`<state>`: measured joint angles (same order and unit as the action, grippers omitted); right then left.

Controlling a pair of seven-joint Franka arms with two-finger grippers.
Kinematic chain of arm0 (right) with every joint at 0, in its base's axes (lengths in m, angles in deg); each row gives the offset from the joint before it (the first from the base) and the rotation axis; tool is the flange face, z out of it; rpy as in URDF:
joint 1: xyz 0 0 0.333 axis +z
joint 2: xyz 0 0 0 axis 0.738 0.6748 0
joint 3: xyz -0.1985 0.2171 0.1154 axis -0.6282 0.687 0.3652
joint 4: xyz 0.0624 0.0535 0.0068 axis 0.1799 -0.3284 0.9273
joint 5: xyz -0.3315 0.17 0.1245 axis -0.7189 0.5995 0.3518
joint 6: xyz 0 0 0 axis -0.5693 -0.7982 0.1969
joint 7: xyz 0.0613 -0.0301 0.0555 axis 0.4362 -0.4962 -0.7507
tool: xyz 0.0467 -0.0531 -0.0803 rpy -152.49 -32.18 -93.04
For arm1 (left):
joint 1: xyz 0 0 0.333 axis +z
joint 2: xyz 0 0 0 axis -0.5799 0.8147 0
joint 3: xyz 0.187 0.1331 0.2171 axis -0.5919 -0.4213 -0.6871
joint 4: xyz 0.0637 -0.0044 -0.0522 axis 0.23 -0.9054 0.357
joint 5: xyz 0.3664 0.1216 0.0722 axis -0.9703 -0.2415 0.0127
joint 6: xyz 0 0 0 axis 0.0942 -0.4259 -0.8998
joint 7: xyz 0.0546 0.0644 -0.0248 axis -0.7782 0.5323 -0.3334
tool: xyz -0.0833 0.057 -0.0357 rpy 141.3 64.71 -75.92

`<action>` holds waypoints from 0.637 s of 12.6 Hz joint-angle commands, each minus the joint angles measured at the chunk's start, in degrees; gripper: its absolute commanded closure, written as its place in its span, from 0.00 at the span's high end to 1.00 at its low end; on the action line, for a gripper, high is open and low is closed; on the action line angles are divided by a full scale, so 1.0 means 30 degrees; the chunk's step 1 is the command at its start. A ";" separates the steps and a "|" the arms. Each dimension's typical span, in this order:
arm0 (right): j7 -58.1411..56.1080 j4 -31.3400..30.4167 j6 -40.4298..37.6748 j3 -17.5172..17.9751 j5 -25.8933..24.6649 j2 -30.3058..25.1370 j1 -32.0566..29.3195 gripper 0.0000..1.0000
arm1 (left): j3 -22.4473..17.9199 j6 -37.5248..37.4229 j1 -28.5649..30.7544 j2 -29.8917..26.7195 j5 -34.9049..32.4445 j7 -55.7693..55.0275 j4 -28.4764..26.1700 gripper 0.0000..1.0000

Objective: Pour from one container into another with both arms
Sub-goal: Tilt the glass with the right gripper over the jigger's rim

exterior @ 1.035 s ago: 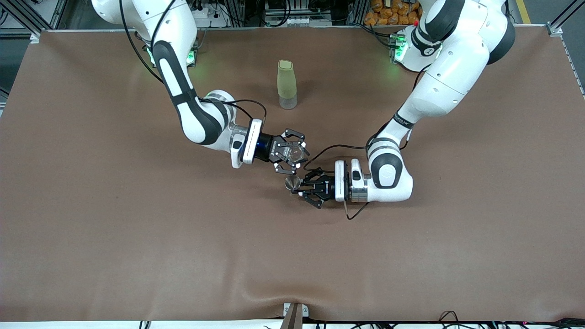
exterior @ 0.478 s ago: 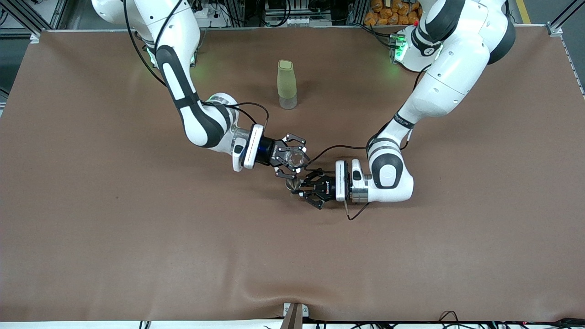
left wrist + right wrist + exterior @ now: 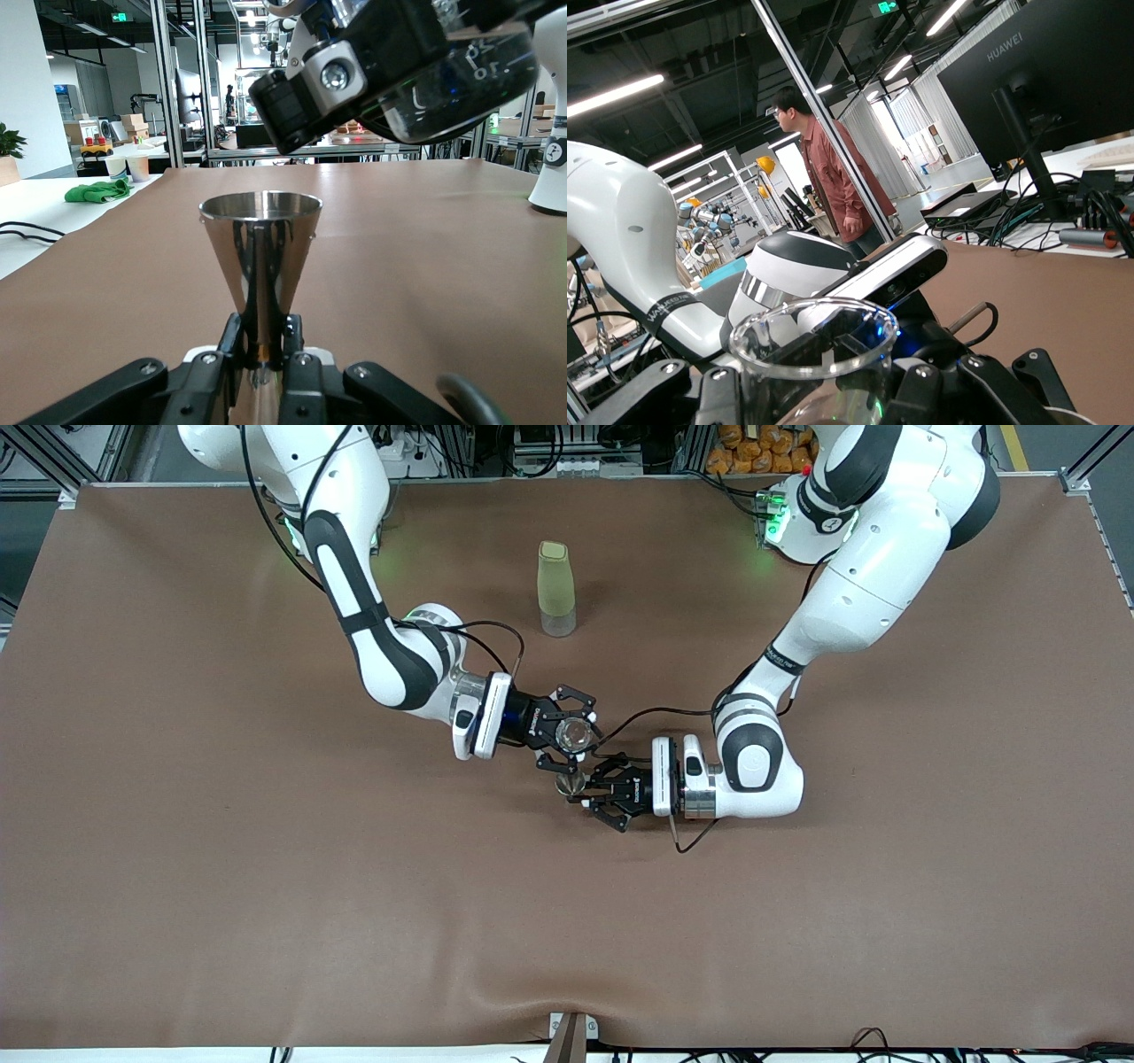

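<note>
This is a robotics lab in a large open hall. The bench [image 3: 177,886] is covered edge to edge with a brown mat, and aluminium frame posts [image 3: 1085,465] stand at its corners. The wrist views show dark ceilings with strip lights [image 3: 616,96], more framed workstations [image 3: 182,80], a Huawei monitor [image 3: 1036,71] with tangled cables, another robot arm [image 3: 700,217], and a man in a red shirt [image 3: 833,181].

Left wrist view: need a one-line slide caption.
Left gripper holds the steel jigger upright by its waist while the right gripper brings the glass cup in above it.
</note>
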<state>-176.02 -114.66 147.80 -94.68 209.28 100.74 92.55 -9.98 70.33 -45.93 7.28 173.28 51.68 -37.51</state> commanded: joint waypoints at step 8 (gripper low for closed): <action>0.3124 0.0729 0.1421 0.0886 0.1674 0.0031 0.0091 0.00 | -0.0065 0.0194 0.0010 -0.0382 0.0654 0.0534 -0.0336 0.00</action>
<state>-168.48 -113.53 150.11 -92.44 212.48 100.74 92.56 -10.03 70.34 -45.92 7.29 173.28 51.68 -37.52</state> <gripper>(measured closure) 0.846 0.793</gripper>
